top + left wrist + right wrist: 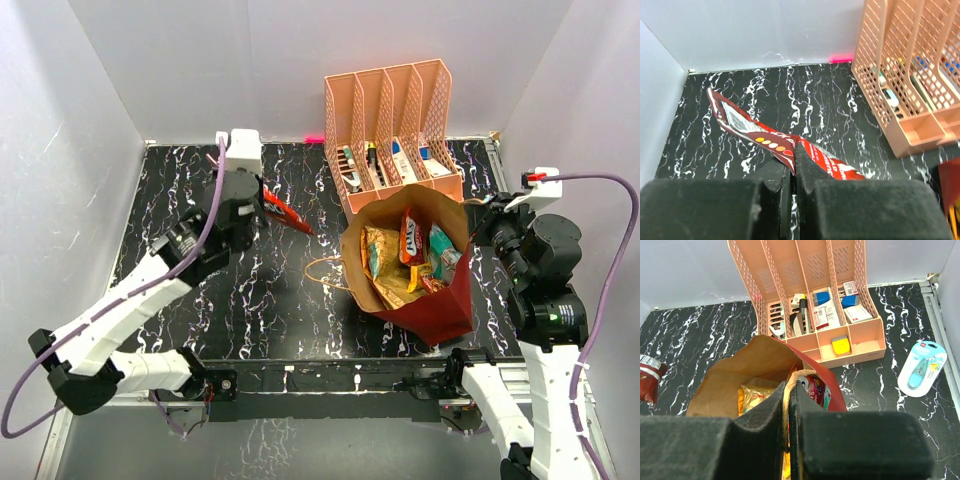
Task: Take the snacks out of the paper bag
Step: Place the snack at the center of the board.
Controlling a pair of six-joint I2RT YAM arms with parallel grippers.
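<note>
On a glossy black tabletop [270, 300], veined white like marble.

Nearest, toward the right: a paper bag [445, 305], dark red outside and matte kraft brown inside, standing with a lean, mouth gaping upward. Packed inside it: crinkly, shiny snacks [405, 255] in gold, orange, red and teal, set on edge against one another.

At the bag's right rim, the right gripper [788, 390], black padded fingers pressed together on the thin brown twine handle [801, 372]. Possibly nipping the paper edge as well; hard to tell from the wrist view. Left of the bag, a loose twine loop [322, 272] lying slack on the tabletop.

Farther back on the left, out of the bag and well apart from it: a long, flat red packet [750, 130], creased foil with white print and a row of coloured dots. Pinched near its middle by the left gripper [792, 150], fingers closed tight on the foil, one end pointing toward the back-left corner.

Close behind the bag: a peach-pink plastic organizer [395, 100] with upright mesh dividers, four slots and a low front tray, holding pens and small boxes. To its right, flat on the tabletop, a light-blue correction-tape dispenser in a rounded blister pack.

Beyond, plain white walls [200, 60].
</note>
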